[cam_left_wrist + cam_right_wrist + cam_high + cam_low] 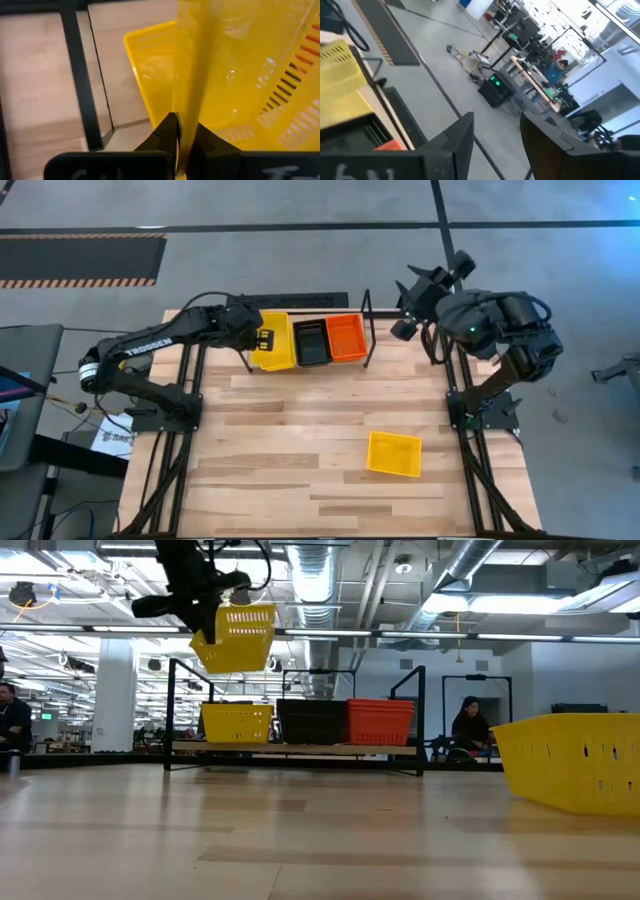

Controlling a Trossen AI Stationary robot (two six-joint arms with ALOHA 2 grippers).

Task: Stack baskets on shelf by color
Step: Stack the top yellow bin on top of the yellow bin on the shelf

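Observation:
My left gripper (262, 338) is shut on a yellow basket (237, 637) and keeps it in the air above another yellow basket (237, 723) that stands on the shelf (300, 750). Beside that one on the shelf board stand a black basket (310, 342) and a red-orange basket (347, 337). A third yellow basket (394, 453) rests bottom-down on the tabletop toward the near right. My right gripper (497, 145) is open and raised off the far right corner of the table, away from all baskets. My left gripper pinches the side wall (189, 107) of the yellow basket between its two fingers (169, 134), one inside the basket and one outside. The basket is lifted clear, hangs slightly tilted, and sits above the yellow basket on the shelf (150, 75).
The shelf's black wire end loops (366, 330) stand upright at both ends of the board. Bare plank tabletop (290, 440) lies between the shelf and the near edge. People sit in the room behind the table (470, 725).

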